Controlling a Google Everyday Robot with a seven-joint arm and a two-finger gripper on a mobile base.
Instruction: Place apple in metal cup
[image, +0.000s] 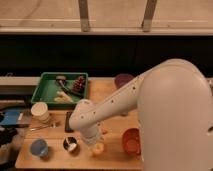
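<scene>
Green tray (36, 92) at back left, cream-white cup (40, 111), light blue cup (38, 148), orange bowl (131, 141), purple bowl (123, 80), wooden table (55, 161)

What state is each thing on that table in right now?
metal cup: upright, no apple inside.
apple: just right of the metal cup, not in it.
gripper: low over the apple.
light blue cup: upright.
cream-white cup: upright.
orange bowl: upright.
green tray: holds several items.

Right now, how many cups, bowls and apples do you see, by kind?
Cups: 3 (blue cup, metal cup, cream cup)
Bowls: 2 (orange bowl, purple bowl)
Apples: 1 (apple, gripper right at it)
Total: 6
</scene>
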